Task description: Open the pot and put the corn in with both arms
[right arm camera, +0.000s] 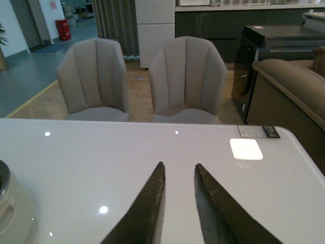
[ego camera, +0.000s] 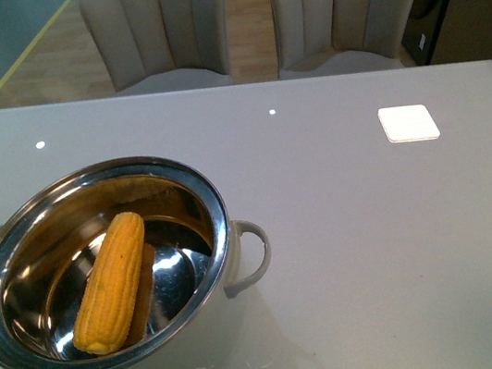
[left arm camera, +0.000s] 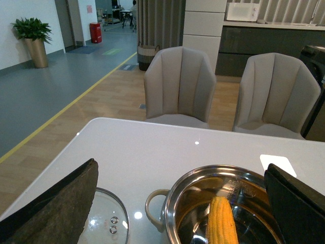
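Nearest the robot, at the left of the front view, the pot [ego camera: 101, 273] stands on the white bench [ego camera: 378, 248] with its knob panel toward the robot and no lid on it. The corn [ego camera: 110, 283] lies inside on the shiny steel bowl, its fatter end toward the robot and its tapered tip leaning up and away against the far wall. Its long axis runs near to far, slanting a little to the right.

Neither arm shows in the front view. In its own wrist view, the left pincer [left arm camera: 183, 203] is spread wide, one dark finger at each side of the picture, with nothing between them. Beyond them lie the pot and corn on one side and the glass lid [left arm camera: 104, 218] on the other, flat on the bench just beside the pot's loop handle [left arm camera: 154, 207]. So the left arm is the nearer one to the pot, and the corn lies ahead of that pincer, end-on to it.

The right pincer [right arm camera: 179, 175] is only narrowly parted and holds nothing. It points out over bare bench, with just a sliver of the pot at the picture's edge, well to the side. Whether it is raised above the bench or resting low is hard to tell from this angle.

Judging from how things lie, the lid is off and the corn is in, so little seems left beyond drawing the arms clear.

Farther off, two pale chairs [ego camera: 156, 30] stand behind the bench.
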You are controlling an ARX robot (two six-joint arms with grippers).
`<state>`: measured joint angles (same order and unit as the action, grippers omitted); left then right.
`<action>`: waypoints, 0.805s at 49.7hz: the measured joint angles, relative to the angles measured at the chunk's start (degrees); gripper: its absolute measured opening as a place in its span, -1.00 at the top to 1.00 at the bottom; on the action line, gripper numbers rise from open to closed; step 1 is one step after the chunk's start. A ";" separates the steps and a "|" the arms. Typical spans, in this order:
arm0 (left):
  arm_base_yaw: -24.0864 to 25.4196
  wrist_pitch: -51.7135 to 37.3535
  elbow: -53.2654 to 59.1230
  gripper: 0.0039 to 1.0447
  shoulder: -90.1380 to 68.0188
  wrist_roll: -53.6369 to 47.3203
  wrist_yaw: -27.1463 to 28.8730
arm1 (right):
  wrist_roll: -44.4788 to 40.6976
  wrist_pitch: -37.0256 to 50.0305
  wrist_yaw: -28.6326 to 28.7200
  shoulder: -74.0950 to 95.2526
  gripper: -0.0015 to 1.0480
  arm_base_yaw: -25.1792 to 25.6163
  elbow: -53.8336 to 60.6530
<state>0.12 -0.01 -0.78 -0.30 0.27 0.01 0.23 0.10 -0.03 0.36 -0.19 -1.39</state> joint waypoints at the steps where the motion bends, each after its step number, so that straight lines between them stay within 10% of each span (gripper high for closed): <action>1: 0.00 0.00 0.00 -0.87 0.00 0.00 0.02 | 0.00 0.00 0.00 0.00 0.45 0.00 0.00; 20: 0.00 0.00 0.00 -0.87 0.00 0.00 0.00 | 0.00 0.00 0.00 0.00 -0.83 0.00 0.00; 40: 0.00 0.00 0.00 -0.87 0.00 0.00 0.00 | 0.00 0.00 0.00 0.00 -0.83 0.00 0.00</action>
<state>0.12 -0.01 -0.78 -0.30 0.27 0.01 0.23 0.10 -0.03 0.36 -0.19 -1.39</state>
